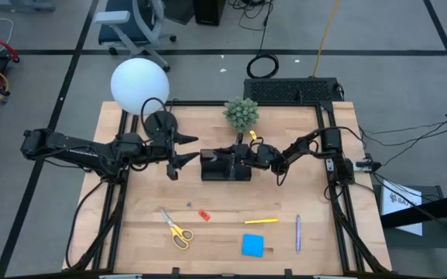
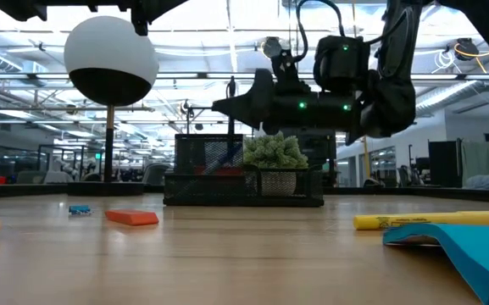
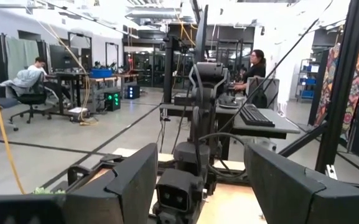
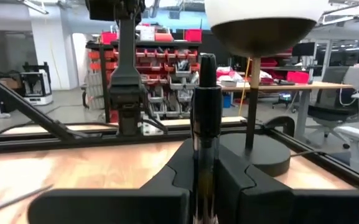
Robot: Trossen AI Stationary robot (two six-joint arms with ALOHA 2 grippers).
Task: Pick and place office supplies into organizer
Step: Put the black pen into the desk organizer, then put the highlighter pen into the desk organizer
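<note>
Overhead camera looks straight down; low one level across the table (image 1: 146,232); both share the organizer (image 1: 225,168).

Grey floor (image 1: 45,85) with dark seams, an office chair (image 1: 134,23), desks and red-binned shelving (image 4: 167,59) under bright ceiling lights.

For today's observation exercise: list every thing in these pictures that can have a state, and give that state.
left gripper: open, empty, beside the organizer
right gripper: shut on a black pen, upright
organizer: on the table
scissors: lying on the table, blades closed
sticky-note pad: flat on the table
yellow pen: lying loose
</note>
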